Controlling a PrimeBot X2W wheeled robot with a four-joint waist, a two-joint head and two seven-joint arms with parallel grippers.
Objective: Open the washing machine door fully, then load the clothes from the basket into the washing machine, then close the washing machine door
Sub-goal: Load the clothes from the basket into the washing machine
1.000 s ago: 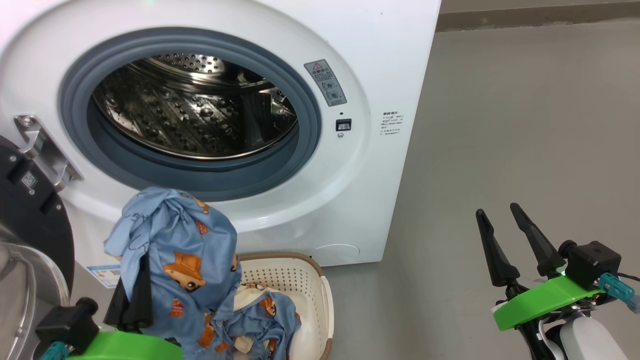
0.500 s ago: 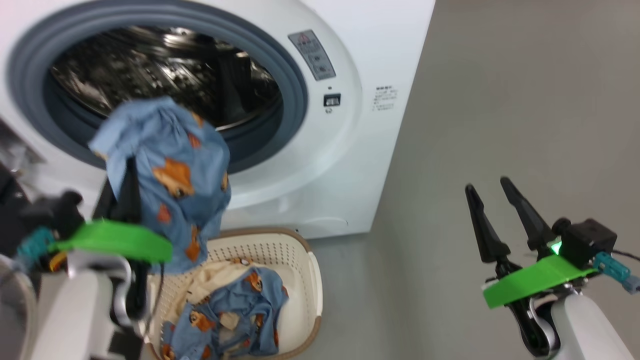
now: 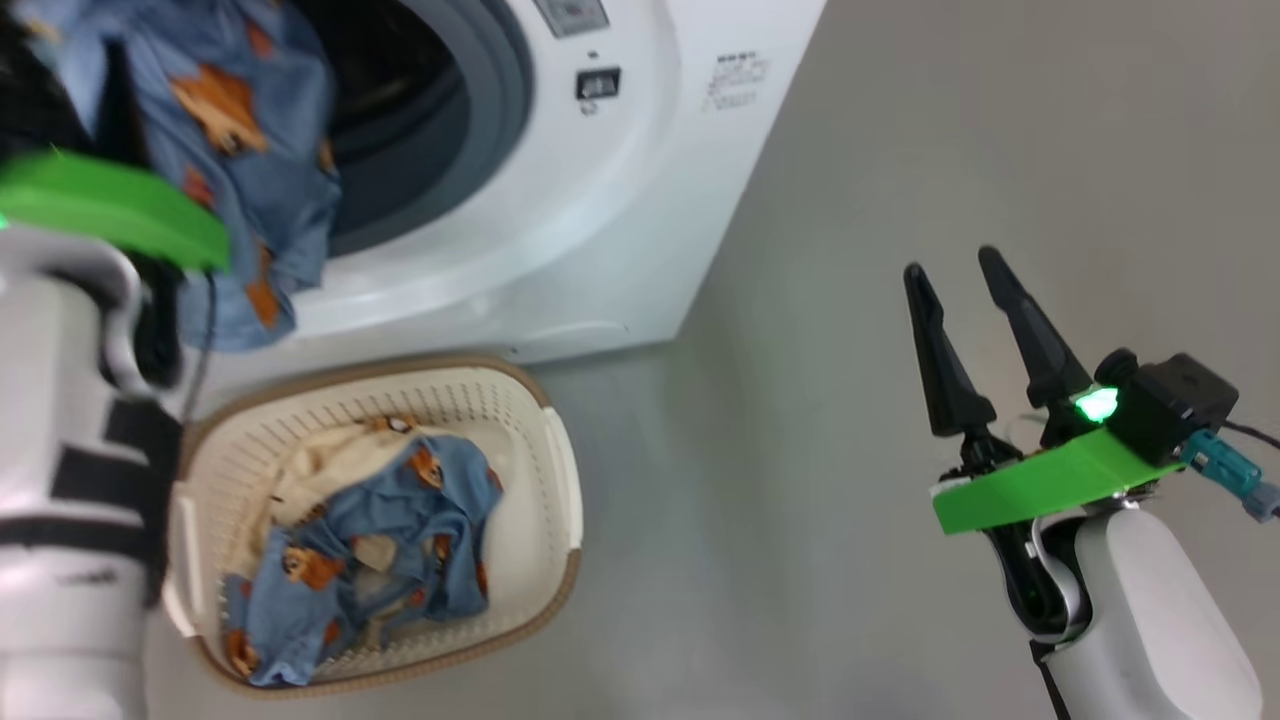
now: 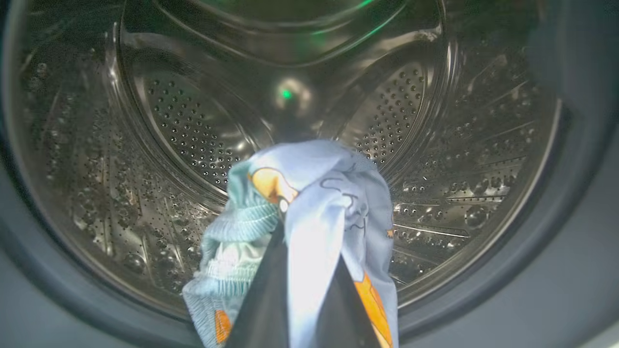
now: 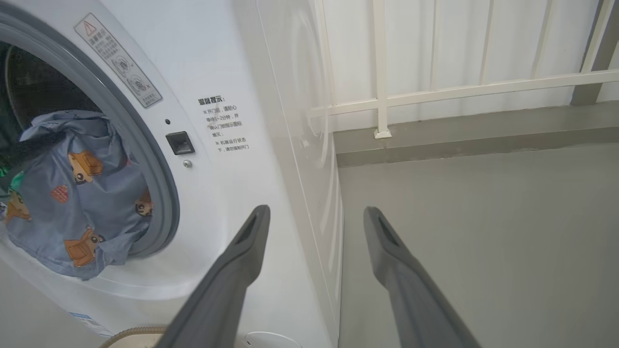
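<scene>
Two portions of the clothes can be told apart at this moment. One light blue printed garment (image 4: 319, 193) is clamped between the closed fingers of the left gripper (image 4: 307, 251); it bunches over the fingertips and hangs down below them in loose folds. Straight ahead of this gripper is the perforated steel drum (image 4: 193, 130) of the washing machine (image 3: 600, 220), and the garment's lower part hangs in front of the grey gasket (image 5: 162, 203), so I judge that the loading step is in hand and not yet finished. The remaining clothes (image 3: 390, 530) lie in the basket (image 3: 560, 480), which stands below the left gripper and well apart from the right one; a cream-white cloth (image 3: 310, 460) lies partly under the blue fabric. The right gripper (image 3: 952, 270) hangs over the bare floor (image 3: 800, 500), beside the machine, with its fingers apart and nothing between them. Such fabric is probably light, soft and limp, not fragile. It keeps no shape, so a trailing fold could catch on the gasket lip. For the heap in the basket, I think the best hold is a thick bunched fold at the top, pinched deep, because a single thin layer may slide out.
</scene>
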